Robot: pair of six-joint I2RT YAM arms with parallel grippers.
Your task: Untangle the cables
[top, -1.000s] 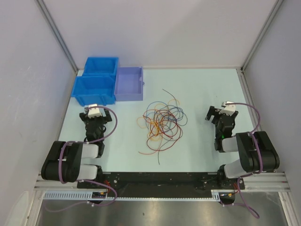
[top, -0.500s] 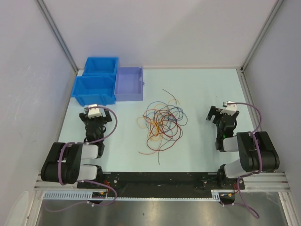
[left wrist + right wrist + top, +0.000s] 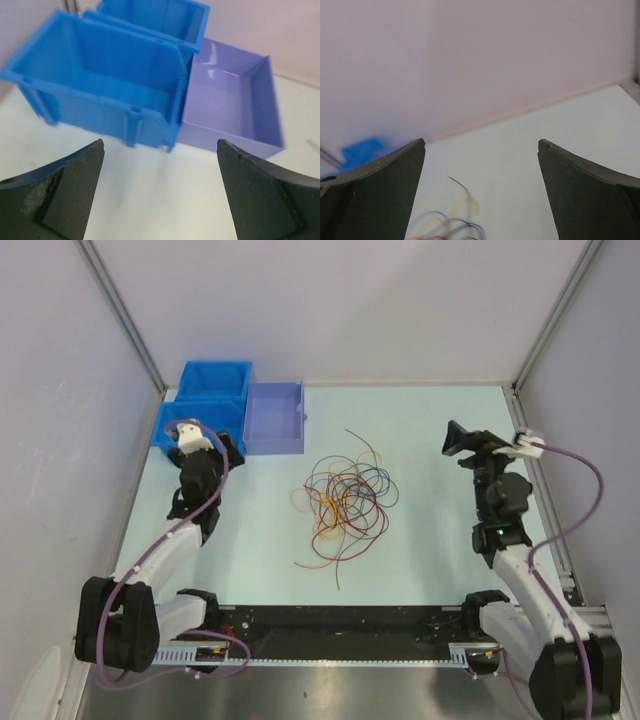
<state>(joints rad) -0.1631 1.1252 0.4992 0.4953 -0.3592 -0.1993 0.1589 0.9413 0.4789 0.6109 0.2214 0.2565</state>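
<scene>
Well, L gripper (image 3: 160,148): jaws wide, nothing between, facing two blue plastic bins (image 3: 200,432) w/ an open lilac plastic tray (image 3: 275,420) just beside them. Tangled thin red, orange, yellow, blue and dark cables (image 3: 345,500) lie mid pale table (image 3: 430,420), apart from both arms. R gripper (image 3: 457,439), right of the pile: jaws wide, empty.

Pale grey walls (image 3: 350,300) enclose a light mint table (image 3: 420,420), metal posts (image 3: 120,310) at its back corners

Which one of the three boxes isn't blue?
The purple box, standing right of the others and closest to the cables. It is shallower too. The back bin and the front bin beside it are both bright blue.
</scene>
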